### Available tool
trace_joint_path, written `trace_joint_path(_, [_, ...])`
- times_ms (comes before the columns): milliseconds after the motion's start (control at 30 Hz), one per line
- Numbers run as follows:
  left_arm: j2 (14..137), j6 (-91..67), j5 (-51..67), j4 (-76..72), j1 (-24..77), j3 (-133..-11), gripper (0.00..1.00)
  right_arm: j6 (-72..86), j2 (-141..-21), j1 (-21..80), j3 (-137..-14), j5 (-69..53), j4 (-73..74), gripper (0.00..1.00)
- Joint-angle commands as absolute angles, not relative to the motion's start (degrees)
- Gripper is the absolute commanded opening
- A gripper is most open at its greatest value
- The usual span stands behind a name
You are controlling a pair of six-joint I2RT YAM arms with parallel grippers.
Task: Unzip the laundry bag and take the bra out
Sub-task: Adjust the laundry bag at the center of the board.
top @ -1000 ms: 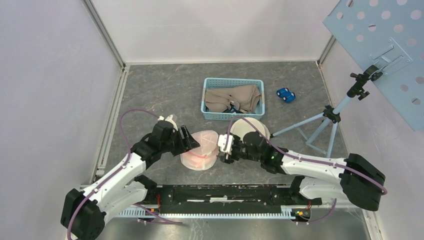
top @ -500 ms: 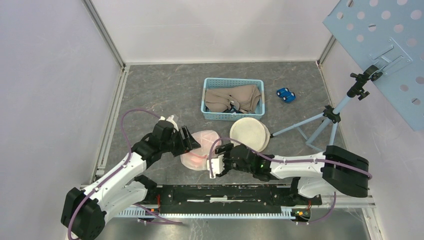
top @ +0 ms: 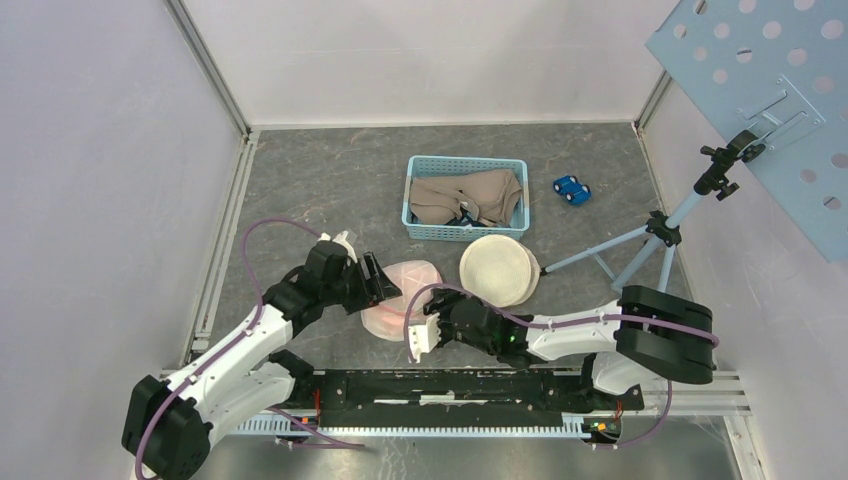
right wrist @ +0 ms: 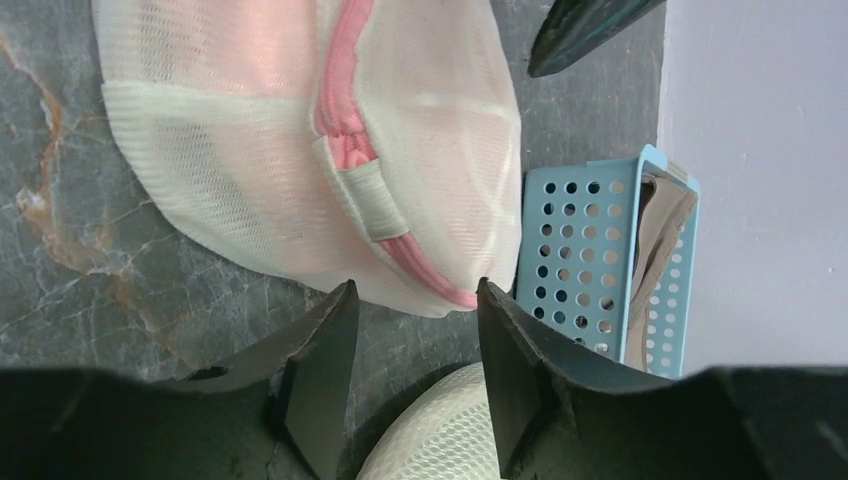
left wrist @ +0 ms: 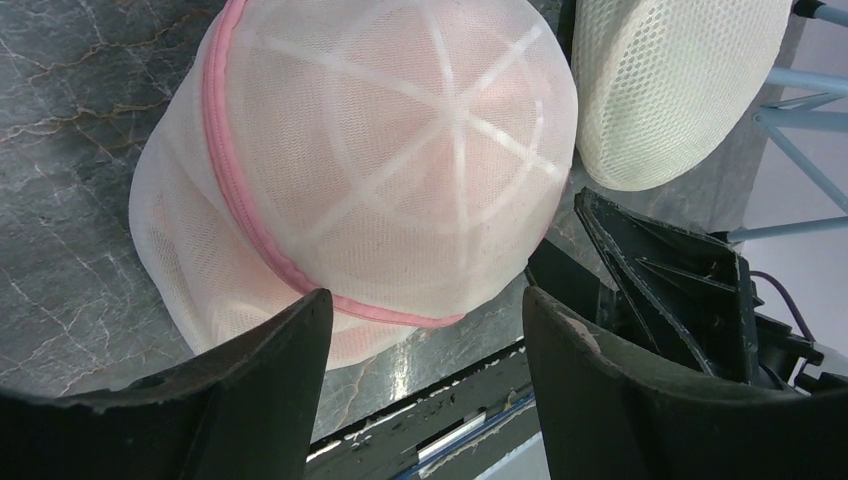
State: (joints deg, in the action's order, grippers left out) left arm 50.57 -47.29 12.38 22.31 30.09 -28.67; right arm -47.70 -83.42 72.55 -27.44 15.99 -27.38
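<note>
While the laundry bag [top: 400, 300] is sitting zipped on the table [top: 300, 180] just ahead of the two arms, the bra is still lying inside it, showing only as a pinkish shade through the mesh. The pink zip [right wrist: 345, 100] is running round the dome, its end tucked under a small cream tab [right wrist: 375, 200]. The left gripper [top: 378, 282] is hovering at the bag's left side, jaws spread wide and pinching nothing; the right gripper [top: 420, 335] is pointing at the near side, jaws also apart with the bag's mesh edge between them. The risk, I'd say, is that the right fingers are heading for a pull hidden beneath that tab and may catch mesh instead, and with nothing bracing the light dome it could slide or tip when tugged. Compared with a second ago, the right gripper has dropped a little and twisted round beside the cream mesh disc [top: 498, 268], leaving the disc uncovered, while the left arm and bag have hardly stirred.
</note>
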Motion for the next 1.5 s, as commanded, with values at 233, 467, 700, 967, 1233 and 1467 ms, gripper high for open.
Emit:
trace_joint_path(233, [50.11, -43.73, 12.98, 26.6, 30.16, -35.87, 0.78, -46.1, -79.56, 73.61, -29.36, 17.7, -30.92, 0.11])
trace_joint_path(467, [49.2, -38.03, 10.62, 33.56, 30.15, -39.65, 0.78, -44.76, -76.21, 73.65, -26.35, 12.33, -29.99, 0.39])
trace_joint_path(700, [48.46, -38.87, 12.72, 32.28, 30.15, -37.56, 0.78, -47.87, -78.78, 73.65, -26.36, 12.58, -30.78, 0.57])
trace_joint_path(967, [47.47, -41.24, 12.48, 30.33, 30.11, -36.52, 0.78, -50.17, -85.93, 73.61, -29.21, 14.13, -34.68, 0.61])
trace_joint_path(1233, [47.64, -42.45, 11.94, 29.18, 30.19, -36.67, 0.78, -52.11, -88.42, 73.34, -30.56, 16.74, -37.75, 0.48])
trace_joint_path(1467, [47.37, -42.34, 11.32, 30.2, 30.11, -37.32, 0.82, -53.08, -89.67, 72.04, -32.07, 14.97, -37.35, 0.49])
